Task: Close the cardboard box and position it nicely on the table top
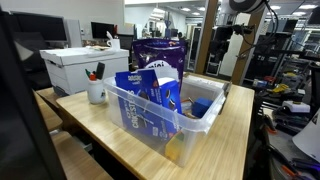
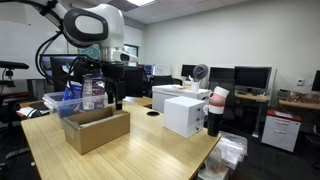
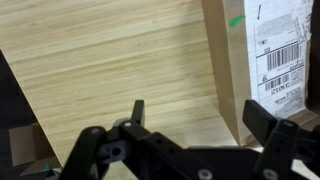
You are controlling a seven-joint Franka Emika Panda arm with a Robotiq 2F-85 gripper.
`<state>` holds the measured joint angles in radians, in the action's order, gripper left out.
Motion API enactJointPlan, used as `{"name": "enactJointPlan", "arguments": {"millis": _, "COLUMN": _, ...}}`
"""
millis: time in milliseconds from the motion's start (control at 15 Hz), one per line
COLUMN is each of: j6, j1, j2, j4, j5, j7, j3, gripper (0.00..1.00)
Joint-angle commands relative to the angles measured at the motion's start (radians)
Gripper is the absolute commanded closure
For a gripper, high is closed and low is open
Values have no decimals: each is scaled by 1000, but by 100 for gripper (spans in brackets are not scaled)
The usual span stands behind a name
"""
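The table top (image 2: 150, 155) is pale butcher-block wood and fills the lower part of both exterior views. In an exterior view the cardboard box (image 2: 97, 128) sits on it left of centre, its top open. A white lidded file box (image 2: 183, 113) is to its right, and a clear plastic bin (image 2: 66, 103) is behind it at far left. In an exterior view a white mug (image 1: 97, 93) stands just beside the file box, at upper left.
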<state>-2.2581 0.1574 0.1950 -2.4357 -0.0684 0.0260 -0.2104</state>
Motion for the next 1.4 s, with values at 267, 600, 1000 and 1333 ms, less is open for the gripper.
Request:
{"name": "enactJointPlan", "arguments": {"millis": 267, "j6": 1, "j1": 11, "j2": 0, "j4": 1, "j5": 3, "j7": 2, "j3": 11, "gripper": 0}}
{"name": "enactJointPlan", "arguments": {"millis": 600, "j6": -38, "j1": 1, "j2": -12, "j4": 0, "j5": -3, "j7": -10, "j3": 26, "gripper": 0}}
{"name": "enactJointPlan", "arguments": {"millis": 1000, "j6": -76, "j1": -34, "j2": -52, "j4": 18, "j5": 19, "j7": -9, "j3": 65, "gripper": 0}}
{"name": "enactJointPlan", "arguments": {"millis": 1333, "j6": -63, "j1": -30, "j2": -50, "j4": 18, "j5": 1, "j7": -11, "j3": 73, "gripper": 0}}
